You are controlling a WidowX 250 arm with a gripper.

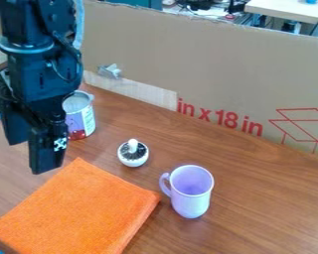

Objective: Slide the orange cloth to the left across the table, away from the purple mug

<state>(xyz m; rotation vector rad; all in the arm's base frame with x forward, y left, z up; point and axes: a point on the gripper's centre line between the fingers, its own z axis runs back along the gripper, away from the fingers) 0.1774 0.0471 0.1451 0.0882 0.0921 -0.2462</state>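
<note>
Orange fabric, the cloth (79, 211), lies flat on the brown wood-grain table (268, 208) at about 7 o'clock from the centre of your view. Your black gripper (30, 157) hangs at between 8 and 9 o'clock, close to the cloth's upper left edge. Its two fingers stand apart and it holds nothing. The arm comes down into your view from 11 o'clock.

At 9 o'clock you have a can (81, 119) with a pale label and some red low on its side, just beyond the gripper. Near the centre, toward 7 o'clock, sits a small round white pot (133, 154) with a dark, speckled top and a white knob.

Your pale lilac mug (192, 196) stands upright at 5 o'clock, its opening facing up and its handle pointing to about 10 o'clock, just beside the cloth's right-hand corner. From 10 round to 3 o'clock, a cardboard panel (221, 64) runs behind the table, with red print toward 3 o'clock and a pale strip of tape (138, 93) toward 11 o'clock.
</note>
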